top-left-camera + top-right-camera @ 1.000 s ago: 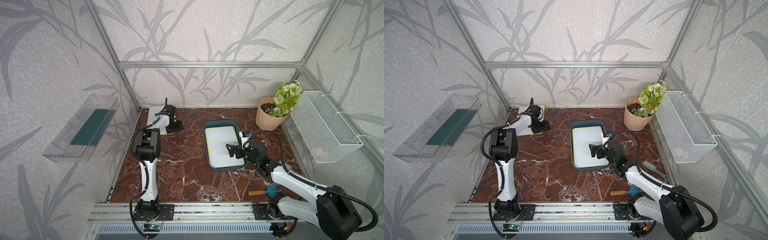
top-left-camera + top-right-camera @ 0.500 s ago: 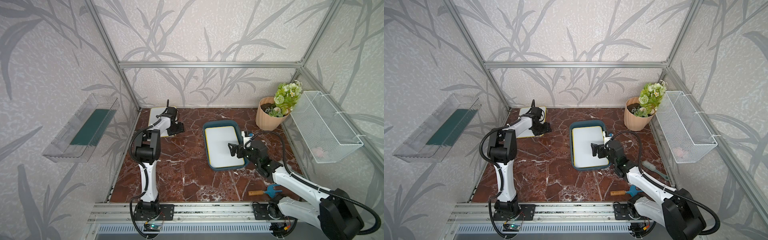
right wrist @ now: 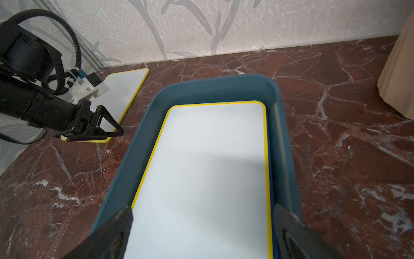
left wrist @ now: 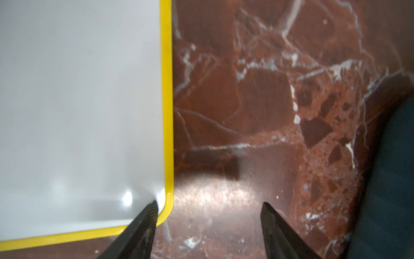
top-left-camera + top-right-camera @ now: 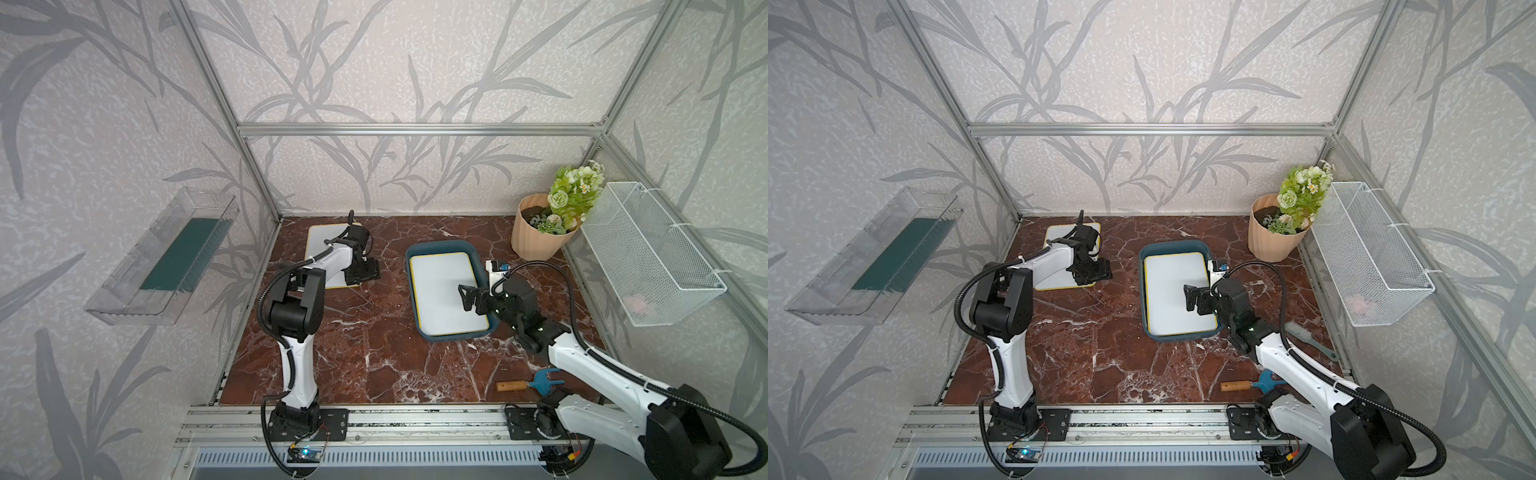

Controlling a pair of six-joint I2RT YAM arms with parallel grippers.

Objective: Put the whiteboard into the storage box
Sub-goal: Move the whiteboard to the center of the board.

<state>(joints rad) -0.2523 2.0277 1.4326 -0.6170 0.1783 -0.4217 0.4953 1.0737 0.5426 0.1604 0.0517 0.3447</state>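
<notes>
Whiteboard (image 4: 78, 112) corner at one left jaw

A peach flower pot (image 5: 536, 241) with green and white flowers (image 5: 575, 195) stands at the back right of the red-brown marble worktop (image 5: 374, 332). A white wire basket (image 5: 648, 249) hangs on the right wall and a clear bin (image 5: 124, 291) on the left. A blue hand fork (image 5: 530, 384) and a brush (image 5: 1308, 338) lie front right.

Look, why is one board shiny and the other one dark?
Left wrist view: glare makes a bright spot on the loose whiteboard and a sheen on the table. Right wrist view: a grey shadow crosses the second whiteboard inside the box; the near fingers look blurry.
</notes>
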